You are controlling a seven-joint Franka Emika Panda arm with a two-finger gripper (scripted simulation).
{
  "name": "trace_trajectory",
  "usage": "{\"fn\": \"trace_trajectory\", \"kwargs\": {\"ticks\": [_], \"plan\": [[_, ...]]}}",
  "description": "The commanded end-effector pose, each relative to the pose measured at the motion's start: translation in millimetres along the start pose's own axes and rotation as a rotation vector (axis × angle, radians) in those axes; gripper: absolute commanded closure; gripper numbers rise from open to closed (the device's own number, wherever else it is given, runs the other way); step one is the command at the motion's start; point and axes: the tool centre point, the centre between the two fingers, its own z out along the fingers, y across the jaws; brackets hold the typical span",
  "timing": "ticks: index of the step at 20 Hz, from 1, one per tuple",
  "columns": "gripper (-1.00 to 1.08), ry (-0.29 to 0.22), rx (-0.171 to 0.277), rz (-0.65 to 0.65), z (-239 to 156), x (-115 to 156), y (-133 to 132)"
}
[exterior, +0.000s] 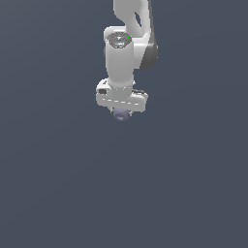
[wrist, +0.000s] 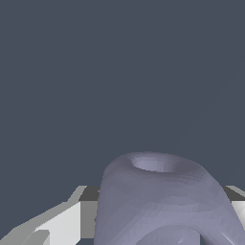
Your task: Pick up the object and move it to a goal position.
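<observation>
- Hanging from the top of the exterior view, the white arm (exterior: 127, 46) is built of smooth rounded segments with a dark grey joint on the view's right side, and it ends in a broad, flat-sided gripper (exterior: 121, 112).
- Under that gripper's lower edge, a small lavender-blue object (exterior: 121, 115) peeks out as a dull rounded lump, much narrower than the gripper body, against the plain slate-grey background.
- The fingers are hidden in this view, so I cannot tell here how wide the claw stands.
- In the wrist view, the object (wrist: 162, 201) fills the near part of the frame: a matte, faceted, lumpy mass with a shallow oval hollow facing the far side of the scene.
- Its long axis cannot be judged.
- White and grey finger (wrist: 67, 222) surfaces flank the object on both sides and appear to be closed against it, holding it.
</observation>
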Motion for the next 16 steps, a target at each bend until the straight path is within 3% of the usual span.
{"fn": "trace_trajectory", "kwargs": {"ticks": [1, 16], "plan": [[1.08, 0.0, 0.001, 0.0, -27.6, -2.5, 16.6], [1.08, -0.001, 0.0, 0.001, -180.8, -9.7, 108.4]]}}
